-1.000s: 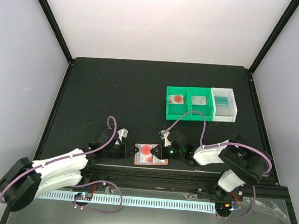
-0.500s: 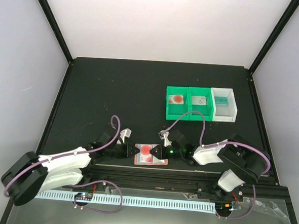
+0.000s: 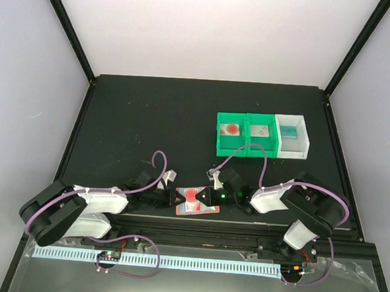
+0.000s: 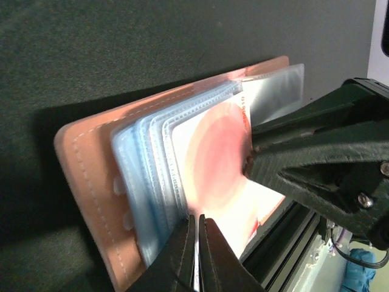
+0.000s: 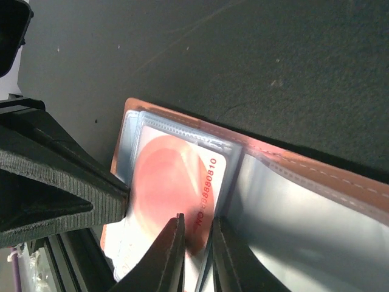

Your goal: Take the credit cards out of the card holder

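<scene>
The salmon-pink card holder [image 3: 205, 211] lies open on the black table by the front rail. A whitish credit card [image 3: 190, 196] with a red disc sits in its pale blue-grey pockets. My left gripper [image 3: 176, 196] is at the holder's left edge; in the left wrist view it [image 4: 198, 243] is shut on the thin edge of the pocket leaves beside the card [image 4: 213, 152]. My right gripper [image 3: 200, 197] comes in from the right; in the right wrist view it [image 5: 197, 255] pinches the card's numbered end [image 5: 170, 182] near the holder's fold [image 5: 316, 167].
Two green bins [image 3: 230, 148] [image 3: 260, 148] and a white bin [image 3: 305, 139] stand in a row at the back right, each with one card inside. The metal front rail [image 3: 197, 225] runs just in front of the holder. Both arms' cables arch over the table.
My left arm has reached to the right, and its gripper has come up to the holder's left edge and closed there. The right gripper has stayed at the card.
</scene>
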Robot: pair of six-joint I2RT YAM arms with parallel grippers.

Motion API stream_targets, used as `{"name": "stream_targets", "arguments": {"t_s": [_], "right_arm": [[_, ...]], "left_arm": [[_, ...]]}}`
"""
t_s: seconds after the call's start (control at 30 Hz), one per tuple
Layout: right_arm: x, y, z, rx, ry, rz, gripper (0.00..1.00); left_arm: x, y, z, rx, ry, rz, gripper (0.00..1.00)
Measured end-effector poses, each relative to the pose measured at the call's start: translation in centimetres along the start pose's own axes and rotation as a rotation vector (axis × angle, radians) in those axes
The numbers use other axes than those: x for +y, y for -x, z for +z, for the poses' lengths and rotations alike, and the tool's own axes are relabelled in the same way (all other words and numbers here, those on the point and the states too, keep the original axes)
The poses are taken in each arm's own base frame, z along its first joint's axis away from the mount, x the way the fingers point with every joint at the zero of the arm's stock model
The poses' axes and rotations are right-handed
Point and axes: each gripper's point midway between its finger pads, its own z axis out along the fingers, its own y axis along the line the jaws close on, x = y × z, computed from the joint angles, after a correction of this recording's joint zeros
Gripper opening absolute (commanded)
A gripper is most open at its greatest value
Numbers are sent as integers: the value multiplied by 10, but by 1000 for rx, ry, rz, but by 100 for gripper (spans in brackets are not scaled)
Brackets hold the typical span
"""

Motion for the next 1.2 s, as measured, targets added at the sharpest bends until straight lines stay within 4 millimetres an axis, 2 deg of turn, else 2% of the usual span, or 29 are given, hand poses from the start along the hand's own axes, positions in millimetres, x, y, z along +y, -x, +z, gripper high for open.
{"name": "stream_targets", "arguments": {"t_s": [0.2,0.5,0.7,0.97,1.1,1.2], "right_arm": [[-7,8,0,-18,-10,27,5],[-9,9,-2,-6,14,43,11],[-9,9,-2,-5,27,55,1],[-10,10,-7,-8,68,90,1],[-8,9,-8,-6,83,97,8],[-9,6,-9,3,88,102,9]], "left_arm": [[-2,1,4,9,-13,3,4],[-3,5,6,3,5,19,7],[-3,6,6,12,29,26,7],[-3,10,6,-1,47,27,9],[-4,12,6,-10,51,32,11],[-4,12,6,-13,53,33,10]]}}
